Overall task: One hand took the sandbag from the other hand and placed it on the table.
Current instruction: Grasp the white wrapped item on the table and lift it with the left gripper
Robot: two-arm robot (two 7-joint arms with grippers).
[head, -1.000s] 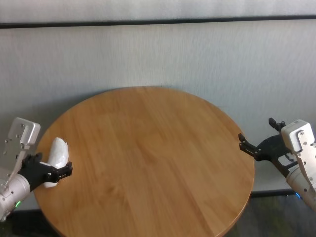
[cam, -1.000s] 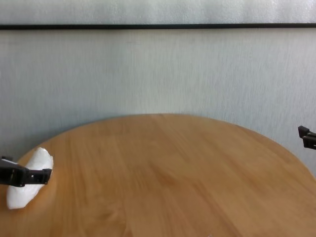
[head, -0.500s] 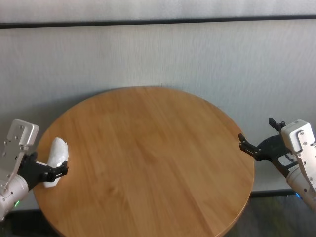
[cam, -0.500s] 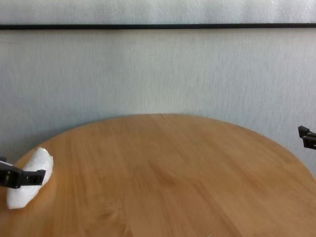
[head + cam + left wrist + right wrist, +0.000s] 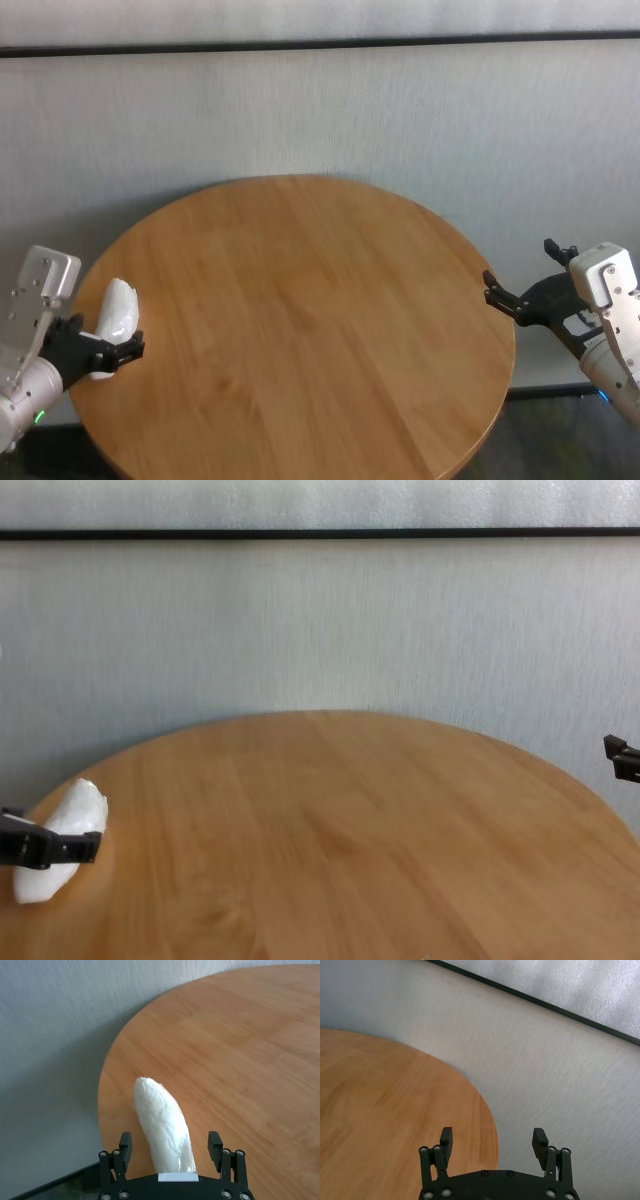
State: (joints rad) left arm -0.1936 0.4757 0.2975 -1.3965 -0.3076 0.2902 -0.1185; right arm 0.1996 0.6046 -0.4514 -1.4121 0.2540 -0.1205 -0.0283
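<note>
The white sandbag (image 5: pixel 118 310) lies on the round wooden table (image 5: pixel 300 300) at its left edge. My left gripper (image 5: pixel 112 350), the one with the green ring light, is open and straddles the near end of the sandbag. In the left wrist view the sandbag (image 5: pixel 162 1120) lies between the fingers (image 5: pixel 125 1142) with a gap on each side. The chest view shows the same sandbag (image 5: pixel 60 852) and left gripper (image 5: pixel 55 848). My right gripper (image 5: pixel 518 268), blue-ringed, is open and empty beside the table's right edge; it also shows in the right wrist view (image 5: pixel 492 1136).
A pale grey wall with a black horizontal strip (image 5: pixel 320 45) stands close behind the table. Dark floor shows below the table's left edge (image 5: pixel 60 1187) in the left wrist view. The table's edge (image 5: pixel 490 1125) curves just in front of the right gripper.
My left gripper drew back slightly toward the table's edge, then edged forward again around the sandbag. The sandbag stays in place on the table. The right arm has not moved.
</note>
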